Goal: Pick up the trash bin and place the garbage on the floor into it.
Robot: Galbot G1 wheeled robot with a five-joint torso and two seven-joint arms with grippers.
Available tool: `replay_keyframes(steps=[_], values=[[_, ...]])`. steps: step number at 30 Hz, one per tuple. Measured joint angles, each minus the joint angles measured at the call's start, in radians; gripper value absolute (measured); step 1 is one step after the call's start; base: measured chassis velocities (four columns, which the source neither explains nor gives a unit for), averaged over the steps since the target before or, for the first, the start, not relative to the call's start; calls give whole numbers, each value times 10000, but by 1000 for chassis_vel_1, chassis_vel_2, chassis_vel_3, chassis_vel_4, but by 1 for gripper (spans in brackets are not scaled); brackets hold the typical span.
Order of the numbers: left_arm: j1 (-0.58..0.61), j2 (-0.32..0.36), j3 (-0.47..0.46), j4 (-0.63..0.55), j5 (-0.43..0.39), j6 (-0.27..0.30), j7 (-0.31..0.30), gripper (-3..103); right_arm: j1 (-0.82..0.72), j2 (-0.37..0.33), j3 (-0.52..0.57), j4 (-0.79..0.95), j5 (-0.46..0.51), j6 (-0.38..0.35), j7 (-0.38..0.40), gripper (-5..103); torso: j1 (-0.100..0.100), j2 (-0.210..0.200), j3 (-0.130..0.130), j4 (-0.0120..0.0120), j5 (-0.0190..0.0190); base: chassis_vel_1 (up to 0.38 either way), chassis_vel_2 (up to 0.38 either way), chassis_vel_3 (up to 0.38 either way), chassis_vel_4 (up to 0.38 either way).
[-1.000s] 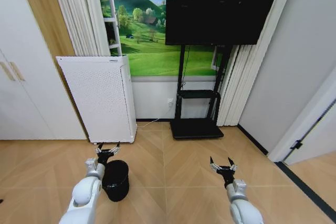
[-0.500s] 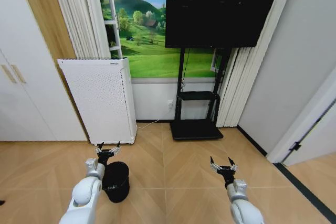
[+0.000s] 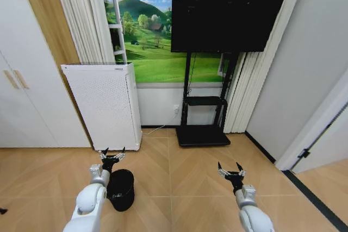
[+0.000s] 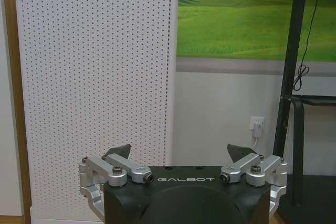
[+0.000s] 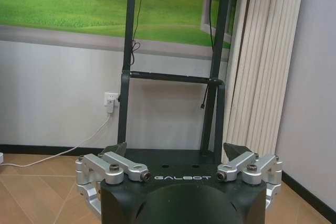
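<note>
Bin: the trash bin (image 3: 120, 188) stands upright on the wood floor, near the white perforated unit (image 3: 103, 104).
Left gripper: my left gripper (image 3: 111, 155) hangs spread wide, holding nothing, above the bin's far rim.
Right gripper: my right gripper (image 3: 230, 170) is also spread and empty, well apart over bare floor.
Handling: I judge the bin light, stiff and smooth.
Hold: pinch the rim wall, one finger inside.
</note>
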Motion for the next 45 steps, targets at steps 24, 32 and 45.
replay_keyframes(steps=[24,32,45], values=[[46,18,-62,-16,70,-20,-19,100,-38,83,4,120,-47,1,-2,100,441,1054,612,0,-1,0,0,0,0],[18,40,-58,-16,65,-15,-16,100,-25,56,31,126,-34,-12,-2,100,582,1400,816,0,0,0,0,0,0],[141,-1,91,-228,50,235,-448,100,-12,6,34,185,55,-261,-7,100,797,1907,1111,0,0,0,0,0,0]])
